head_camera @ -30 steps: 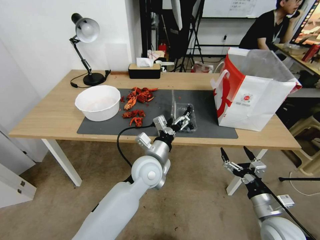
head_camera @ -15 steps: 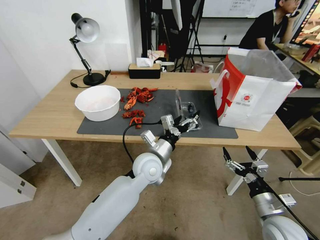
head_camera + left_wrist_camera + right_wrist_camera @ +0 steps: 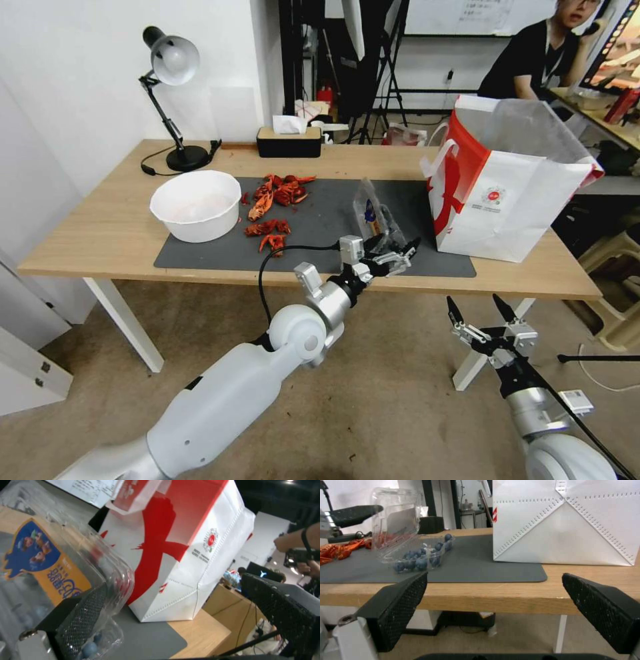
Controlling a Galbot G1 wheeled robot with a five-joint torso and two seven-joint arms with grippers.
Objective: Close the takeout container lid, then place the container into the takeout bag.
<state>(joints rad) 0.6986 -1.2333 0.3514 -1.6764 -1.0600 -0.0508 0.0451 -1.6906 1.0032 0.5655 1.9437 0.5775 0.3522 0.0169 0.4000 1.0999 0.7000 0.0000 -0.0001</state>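
Closing the lid [image 3: 397,517] is the step in hand, and it looks barely begun: the clear half stands nearly upright over the tray of the takeout container [image 3: 380,230], which sits on the dark mat [image 3: 320,220] toward the near edge of the table [image 3: 100,233], close to the takeout bag [image 3: 507,193]. The left gripper [image 3: 393,257] reaches in from the front with its fingers spread wide; the left wrist view puts one pad [image 3: 83,615] right against the clear plastic and the other well off toward the bag, so nothing is pinched. To do this well, I judge the push should land high on the lid's outer face and swing it over the hinge, since a low shove on such a light box would likely slide it or tip berries out. Room is tight on the bag side, where an outstretched finger could catch the paper wall, and the mat's front edge gives little margin toward the robot; the open mat on the side toward the red shells [image 3: 273,200] and white bowl [image 3: 197,203] offers more space. The right gripper [image 3: 479,313] waits just in front of the table edge, fingers apart, holding nothing.
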